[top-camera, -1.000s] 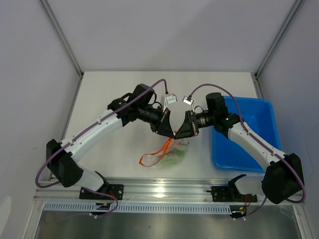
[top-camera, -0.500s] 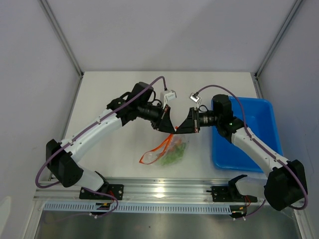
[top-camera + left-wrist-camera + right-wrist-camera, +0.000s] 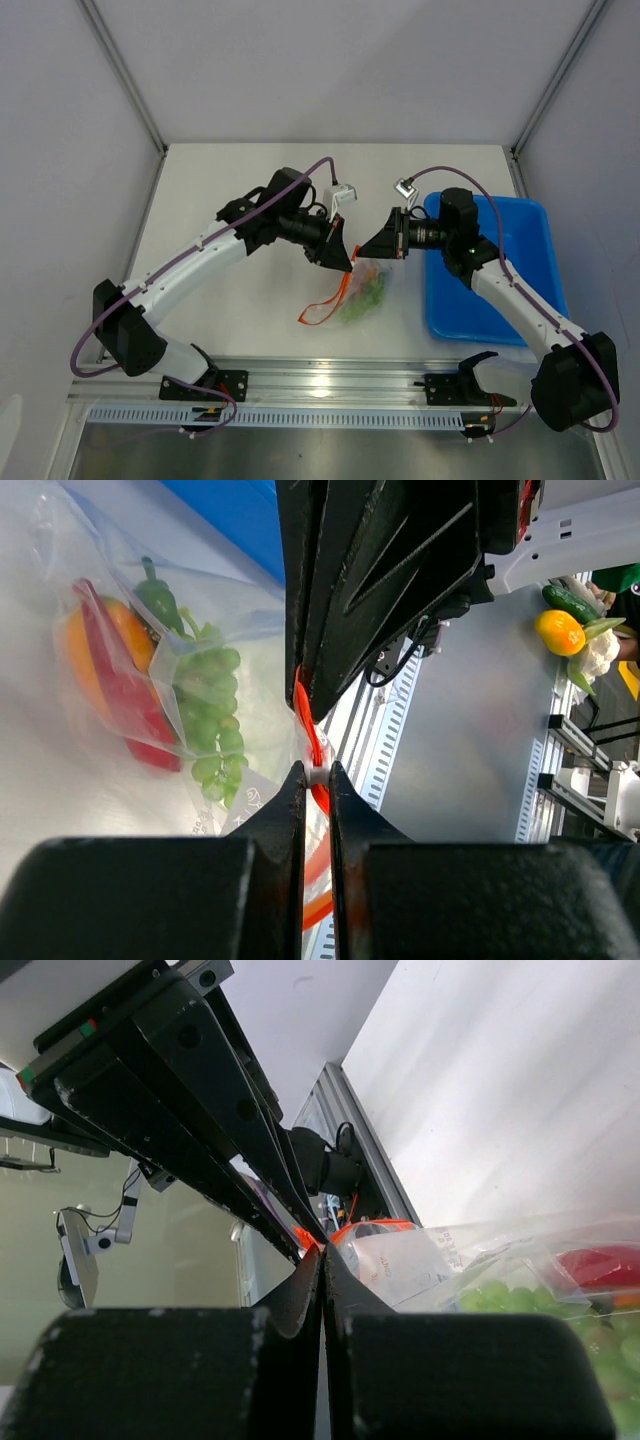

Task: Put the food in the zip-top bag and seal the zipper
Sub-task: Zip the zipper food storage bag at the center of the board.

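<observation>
The only writing in view is faint dark printing on the clear film of the zip-top bag (image 3: 368,292): a small mark near the bag's mouth in the left wrist view and a few lines in the right wrist view, all too small and blurred to read. No brand can be made out.

The bag is clear, crinkly plastic with a thin orange-red zipper (image 3: 311,735) running along its mouth. The food is inside it. A bunch of green grapes (image 3: 212,715) sits nearest the mouth. Beside it are a slim red pepper piece (image 3: 125,695) and a wide, rounded orange-yellow piece (image 3: 85,645), with a dark green pepper piece (image 3: 157,593) at the far side of the grapes.

In the top view the bag hangs below the two grippers over the middle of the white counter (image 3: 230,180), just left of the blue tray (image 3: 515,225). A loose loop of the orange strip trails down to its left. Whether the bag's bottom touches the counter cannot be told.

The left gripper (image 3: 316,775) is nearly closed, its two black fingers pinching the orange strip with only a sliver of gap between them. The right gripper (image 3: 322,1258) is fully closed, and its tips meet on the same strip right next to the left gripper's tips. The two grippers point at each other, almost tip to tip.
</observation>
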Available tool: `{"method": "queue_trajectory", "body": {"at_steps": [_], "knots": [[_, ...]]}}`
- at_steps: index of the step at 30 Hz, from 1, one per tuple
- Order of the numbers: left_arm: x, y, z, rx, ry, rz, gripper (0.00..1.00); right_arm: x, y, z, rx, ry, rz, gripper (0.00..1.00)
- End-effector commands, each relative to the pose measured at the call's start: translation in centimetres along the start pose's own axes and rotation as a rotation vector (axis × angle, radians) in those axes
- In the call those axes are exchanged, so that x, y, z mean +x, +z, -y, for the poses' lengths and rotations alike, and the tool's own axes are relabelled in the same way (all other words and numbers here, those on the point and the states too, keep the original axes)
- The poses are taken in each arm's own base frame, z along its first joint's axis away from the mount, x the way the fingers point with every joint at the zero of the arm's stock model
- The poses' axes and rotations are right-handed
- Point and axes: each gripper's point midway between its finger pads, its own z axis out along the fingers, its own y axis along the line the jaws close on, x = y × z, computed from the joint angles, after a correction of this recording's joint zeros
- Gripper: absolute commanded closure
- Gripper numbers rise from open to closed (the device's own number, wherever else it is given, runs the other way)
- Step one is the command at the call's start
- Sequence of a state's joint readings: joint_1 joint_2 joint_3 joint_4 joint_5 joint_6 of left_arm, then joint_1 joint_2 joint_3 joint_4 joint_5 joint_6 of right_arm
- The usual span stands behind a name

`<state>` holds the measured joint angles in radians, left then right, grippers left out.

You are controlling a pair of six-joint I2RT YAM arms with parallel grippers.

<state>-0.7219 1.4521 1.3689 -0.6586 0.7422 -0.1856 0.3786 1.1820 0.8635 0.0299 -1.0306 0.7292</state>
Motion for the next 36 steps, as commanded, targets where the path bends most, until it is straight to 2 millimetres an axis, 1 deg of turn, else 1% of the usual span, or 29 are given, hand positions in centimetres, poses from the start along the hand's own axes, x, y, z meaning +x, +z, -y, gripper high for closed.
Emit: {"method": "queue_trajectory", "body": {"at_steps": [1,4,6,7,9,10,13,15,16,19,22,24,26,27,29,30,31,32,33,34,35,36], "knots": [[1.9,-0.2,1.4,0.030,-0.034,-0.055,0.99,-2.0,-0.5,-1.6,-0.019,-0.097,0.093,1.00],[2.3,-0.3,1.5,0.030,-0.035,-0.055,0.99,-2.1,-0.9,-1.4,-0.014,-0.087,0.106,1.00],[2.7,-0.4,1.5,0.026,-0.034,-0.055,0.96,-2.0,-1.0,-1.5,-0.011,-0.090,0.110,1.00],[2.9,-0.4,1.2,0.015,-0.039,-0.056,0.91,-2.0,-1.1,-1.5,-0.008,-0.089,0.110,1.00],[2.6,-0.4,1.3,0.015,-0.032,-0.047,0.82,-1.9,-1.1,-1.5,-0.012,-0.092,0.107,1.00],[2.5,-0.4,1.2,0.011,-0.033,-0.043,0.73,-1.8,-1.1,-1.6,-0.019,-0.090,0.099,1.00],[2.0,-0.4,1.2,0.007,-0.024,-0.030,0.57,-1.5,-1.1,-1.7,-0.022,-0.088,0.081,1.00],[1.6,-0.3,1.5,0.012,-0.011,-0.024,0.52,-1.4,-1.1,-1.7,-0.021,-0.099,0.072,1.00],[1.6,-0.3,1.5,0.012,-0.007,-0.025,0.49,-1.4,-1.1,-1.6,-0.018,-0.095,0.071,1.00],[1.8,-0.1,1.5,0.012,0.000,-0.030,0.46,-1.4,-1.1,-1.8,-0.021,-0.096,0.072,1.00],[1.8,0.1,1.3,0.002,0.004,-0.028,0.46,-1.4,-1.0,-1.7,-0.022,-0.091,0.073,1.00],[2.1,0.4,0.9,-0.011,0.000,-0.035,0.48,-1.5,-1.1,-1.8,-0.022,-0.082,0.079,1.00],[2.6,0.8,0.3,-0.025,-0.011,-0.047,0.55,-1.7,-1.0,-1.7,-0.015,-0.069,0.084,1.00],[2.7,0.9,-0.1,-0.040,-0.012,-0.049,0.70,-1.8,-0.9,-1.4,-0.003,-0.049,0.085,1.00],[3.2,1.2,-0.9,-0.064,-0.028,-0.067,0.87,-1.8,-0.9,-1.1,0.012,-0.040,0.083,1.00],[3.2,1.3,-1.2,-0.078,-0.024,-0.069,0.98,-1.9,-0.9,-0.8,0.037,-0.040,0.083,1.00],[3.5,1.4,-1.4,-0.085,-0.033,-0.081,0.99,-2.0,-0.9,-0.7,0.045,-0.046,0.081,1.00],[3.1,1.3,-1.4,-0.090,-0.024,-0.075,0.99,-1.8,-0.9,-0.4,0.060,-0.033,0.070,1.00],[3.0,1.2,-1.5,-0.097,-0.013,-0.076,0.99,-2.1,-0.9,-0.7,0.061,-0.048,0.069,1.00],[2.8,1.0,-1.6,-0.110,-0.004,-0.072,0.99,-1.6,-1.0,0.0,0.083,-0.058,0.045,0.99],[2.5,0.7,-1.5,-0.115,0.014,-0.068,1.00,-1.5,-1.0,0.0,0.089,-0.072,0.032,0.90],[2.4,0.6,-1.6,-0.120,0.021,-0.067,0.99,-1.3,-1.2,0.0,0.105,-0.068,0.011,0.85]]}}
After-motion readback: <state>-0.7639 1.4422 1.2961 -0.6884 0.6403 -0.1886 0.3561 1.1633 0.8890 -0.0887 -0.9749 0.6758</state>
